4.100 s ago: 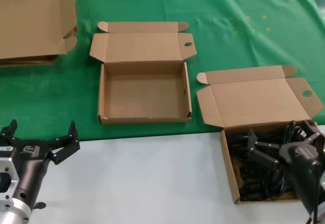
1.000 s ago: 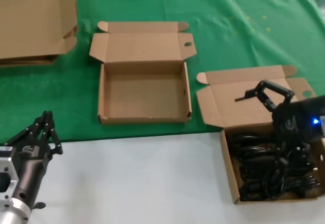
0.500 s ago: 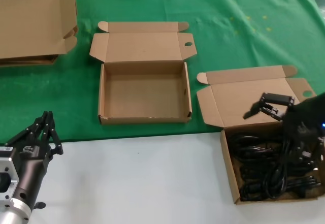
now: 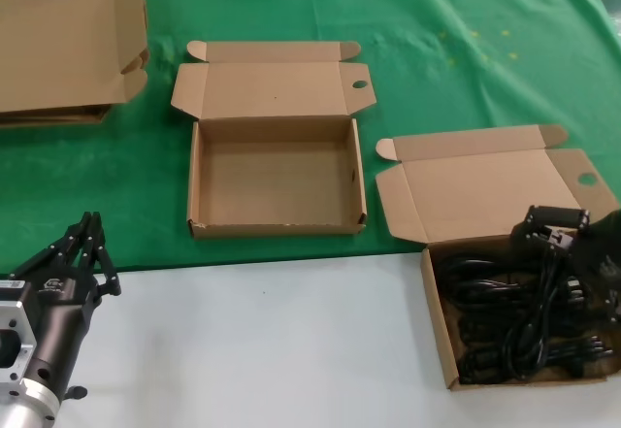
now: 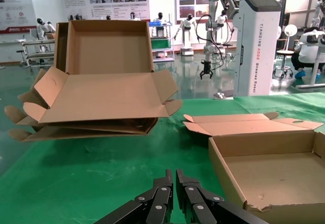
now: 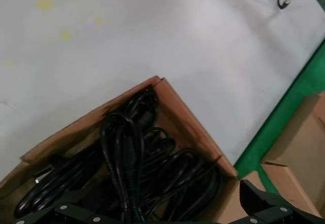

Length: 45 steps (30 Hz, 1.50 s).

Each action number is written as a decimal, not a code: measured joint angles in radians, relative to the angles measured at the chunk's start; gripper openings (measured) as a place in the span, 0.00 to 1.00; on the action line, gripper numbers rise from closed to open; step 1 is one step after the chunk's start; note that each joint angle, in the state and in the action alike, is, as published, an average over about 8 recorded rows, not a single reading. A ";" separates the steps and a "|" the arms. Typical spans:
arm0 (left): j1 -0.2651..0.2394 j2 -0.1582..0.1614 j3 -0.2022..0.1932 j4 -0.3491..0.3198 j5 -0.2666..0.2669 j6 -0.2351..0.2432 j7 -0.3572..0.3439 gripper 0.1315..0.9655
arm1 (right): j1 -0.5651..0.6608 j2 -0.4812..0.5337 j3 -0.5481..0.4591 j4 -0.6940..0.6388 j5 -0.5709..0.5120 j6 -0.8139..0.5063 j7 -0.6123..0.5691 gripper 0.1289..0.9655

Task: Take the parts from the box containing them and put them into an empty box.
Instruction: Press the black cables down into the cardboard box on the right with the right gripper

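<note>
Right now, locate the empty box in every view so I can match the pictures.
Head view: empty box at centre, lid open, on the green cloth.
Left wrist view: empty box at lower right.
Right wrist view: empty box partly visible at the right edge.
Shared landmark: the green cloth, seen in all three.

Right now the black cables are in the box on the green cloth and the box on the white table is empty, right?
No, that is swapped. The head view shows the black cables in the box on the white table, under the right gripper. The box on the green cloth is the empty one. The left gripper waits at the near left.
</note>
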 joint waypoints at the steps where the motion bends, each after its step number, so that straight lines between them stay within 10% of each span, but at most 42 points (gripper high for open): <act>1: 0.000 0.000 0.000 0.000 0.000 0.000 0.000 0.05 | -0.003 0.002 0.000 0.001 -0.002 0.002 -0.005 1.00; 22: 0.000 0.000 0.000 0.000 0.000 0.000 0.000 0.05 | -0.074 0.022 0.018 0.071 -0.010 0.032 -0.043 0.92; 45: 0.000 0.000 0.000 0.000 0.000 0.000 0.000 0.05 | -0.135 0.072 0.029 0.152 -0.013 0.034 -0.023 0.47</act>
